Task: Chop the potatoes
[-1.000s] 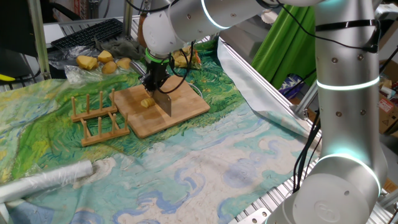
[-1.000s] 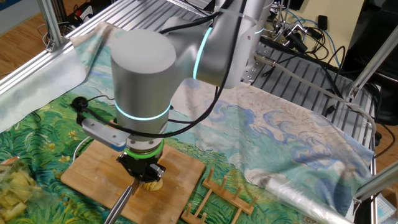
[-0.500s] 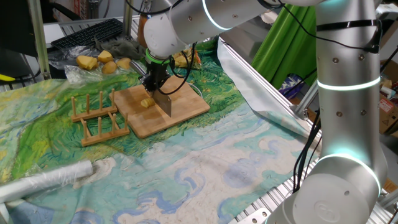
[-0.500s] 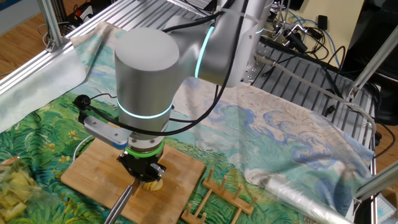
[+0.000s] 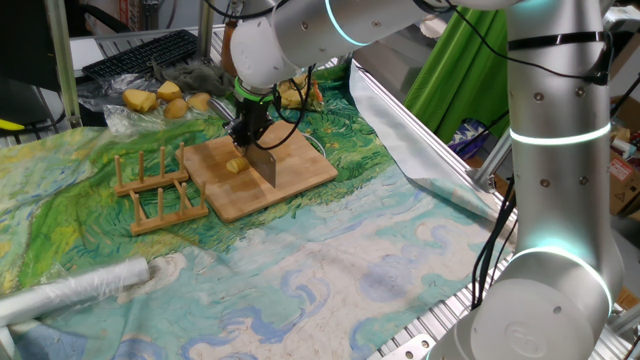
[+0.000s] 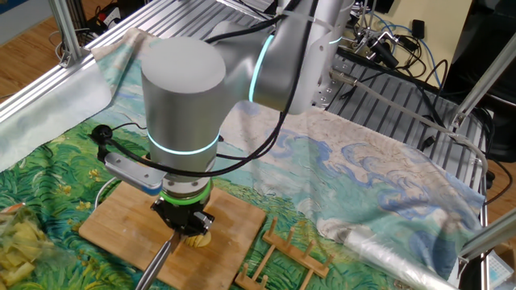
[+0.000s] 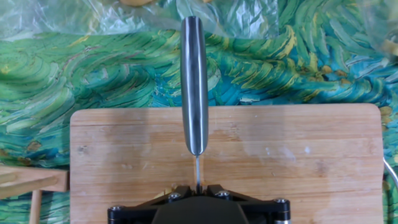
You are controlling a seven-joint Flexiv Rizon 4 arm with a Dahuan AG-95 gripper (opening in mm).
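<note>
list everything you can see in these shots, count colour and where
potato piece: one, pale yellow, on the board beside the blade
cutting board: one, light wood, mid-table
knife: one, steel handle and blade, held over the board
wooden rack: one, light wood, left of the board
whole potatoes: several, yellow-brown, on clear plastic at the far edge
plastic roll: one, clear, near left edge
tablecloth: one, green and blue swirls, covering the table
green cloth: one, hanging at right
arm: one, silver with lit rings
gripper: one, black, jaws shut on the knife
</note>
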